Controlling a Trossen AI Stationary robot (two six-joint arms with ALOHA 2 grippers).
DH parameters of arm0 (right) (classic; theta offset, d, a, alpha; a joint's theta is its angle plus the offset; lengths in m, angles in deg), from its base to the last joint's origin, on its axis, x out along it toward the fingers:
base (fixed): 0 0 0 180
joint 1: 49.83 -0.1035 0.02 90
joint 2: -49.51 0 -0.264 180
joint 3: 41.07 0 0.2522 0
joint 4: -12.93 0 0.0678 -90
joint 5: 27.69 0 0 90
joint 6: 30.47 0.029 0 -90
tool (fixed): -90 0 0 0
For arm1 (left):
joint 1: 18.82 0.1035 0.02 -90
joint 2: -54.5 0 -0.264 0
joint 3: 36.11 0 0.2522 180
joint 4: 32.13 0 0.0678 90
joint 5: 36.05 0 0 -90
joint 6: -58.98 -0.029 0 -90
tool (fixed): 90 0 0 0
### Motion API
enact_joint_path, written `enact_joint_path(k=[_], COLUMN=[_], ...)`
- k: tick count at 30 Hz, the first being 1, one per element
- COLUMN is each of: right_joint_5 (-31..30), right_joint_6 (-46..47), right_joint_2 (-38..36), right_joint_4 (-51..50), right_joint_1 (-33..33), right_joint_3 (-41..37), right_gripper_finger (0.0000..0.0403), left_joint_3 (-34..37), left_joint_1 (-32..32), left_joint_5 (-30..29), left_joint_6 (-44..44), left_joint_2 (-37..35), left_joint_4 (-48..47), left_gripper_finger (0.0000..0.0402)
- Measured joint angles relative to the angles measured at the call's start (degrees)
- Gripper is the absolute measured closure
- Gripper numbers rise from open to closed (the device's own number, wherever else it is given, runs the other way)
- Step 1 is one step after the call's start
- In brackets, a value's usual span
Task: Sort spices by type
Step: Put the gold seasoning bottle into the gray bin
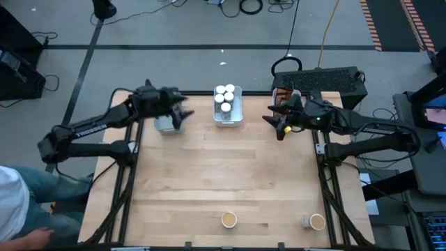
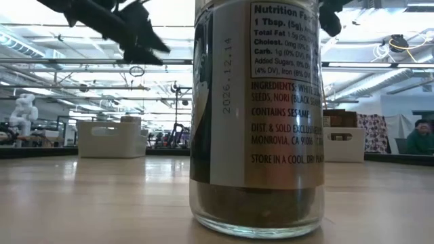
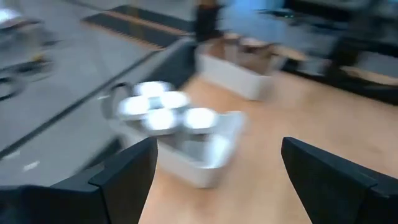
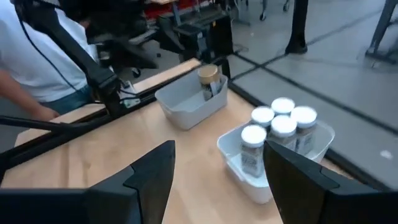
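Several white-capped jars (image 1: 224, 97) stand in a white tray (image 1: 228, 118) at the far middle of the table, also seen in the wrist views (image 3: 163, 112) (image 4: 280, 123). A grey tray (image 1: 165, 125) at the far left holds a tan-topped tub (image 4: 208, 76). A tray at the far right (image 3: 239, 78) holds brown pouches (image 1: 281, 95). Two more tan-topped tubs (image 1: 228, 220) (image 1: 317, 222) stand at the near edge. My left gripper (image 1: 185, 116) (image 3: 217, 149) is open above the grey tray. My right gripper (image 1: 276, 125) (image 4: 219, 149) is open in the air beside the far-right tray.
A labelled glass jar (image 2: 258, 115) with dark spice in its bottom stands close before the low camera. The grey side of the right-hand tub shows next to its tan top. A person in a white top (image 4: 37, 56) stands off the table's left side. The middle of the table is bare wood.
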Motion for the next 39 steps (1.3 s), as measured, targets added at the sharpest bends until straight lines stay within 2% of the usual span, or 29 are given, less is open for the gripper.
enact_joint_path(k=[7,13,18,23,30,35,39], right_joint_5=[1.6,2.6,2.5,2.4,2.2,-1.2,-2.3], right_joint_6=[7.9,13.9,18.2,19.9,20.1,22.4,25.3], right_joint_2=[4.7,8.4,12.8,16.5,19.8,22.1,23.7], right_joint_4=[2.3,7.3,7.6,8.0,8.5,9.3,9.3], right_joint_1=[-2.9,-8.9,-14.7,-19.5,-27.2,-33.6,-38.3], right_joint_3=[0.5,0.5,0.5,0.5,0.5,0.5,0.5], right_gripper_finger=[0.0177,0.0177,0.0177,0.0177,0.0177,0.0185,0.0204], left_joint_3=[0.0,0.0,0.0,0.0,-1.3,-9.7,-18.4], left_joint_1=[-15.8,-25.4,-32.6,-41.6,-55.5,-63.3,-66.4], left_joint_5=[0.7,0.6,-3.0,-11.9,-18.9,-21.6,-23.8], left_joint_6=[0.5,0.5,4.2,8.9,13.6,10.3,6.6], left_joint_2=[0.0,0.0,0.0,1.9,11.1,21.8,29.8], left_joint_4=[0.3,1.8,3.6,7.7,18.2,17.5,13.5], left_gripper_finger=[0.0055,0.0055,0.0055,0.0055,0.0055,0.0055,0.0055])
